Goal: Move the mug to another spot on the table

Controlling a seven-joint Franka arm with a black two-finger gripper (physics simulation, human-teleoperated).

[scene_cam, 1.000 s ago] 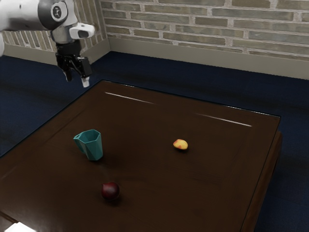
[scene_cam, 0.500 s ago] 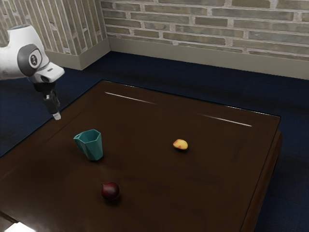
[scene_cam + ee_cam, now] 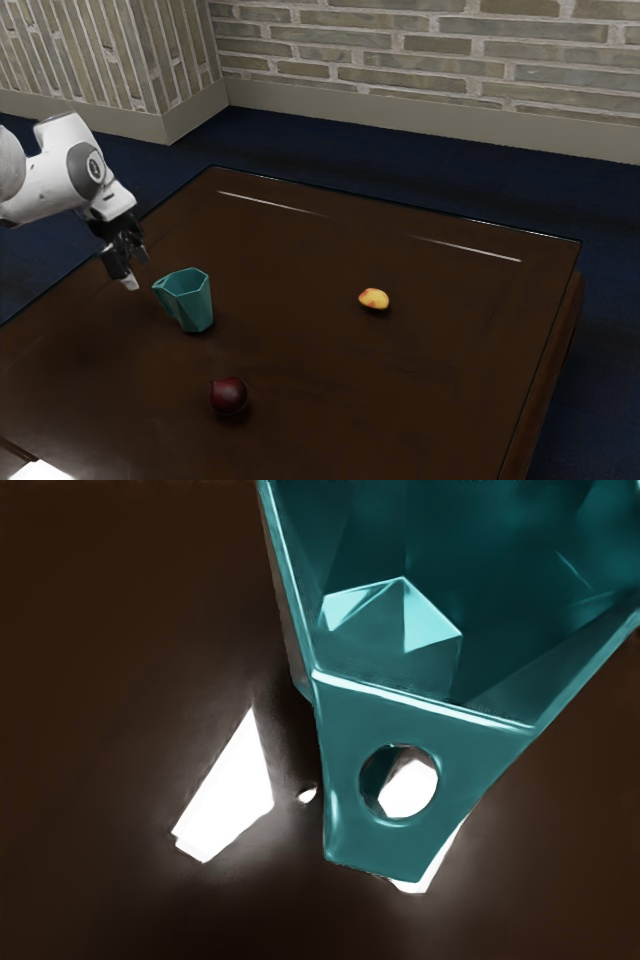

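A teal faceted mug (image 3: 184, 298) stands upright on the dark wooden table (image 3: 420, 380), toward the exterior view's left. My gripper (image 3: 126, 272) hangs just to the exterior view's left of the mug, close to its rim height, open and holding nothing. In the wrist view the mug (image 3: 450, 590) lies close under my hand, with its hollow inside showing. Its flat handle (image 3: 345, 770), pierced by a round hole, points toward the camera.
A dark red round fruit (image 3: 228, 395) lies in front of the mug, nearer the table's front edge. A small yellow-red fruit (image 3: 374, 298) rests near the table's middle. The table's left edge runs just beyond my gripper.
My arm has swung down from high above the table's far left corner to the mug's left side. The mug and both fruits have stayed put.
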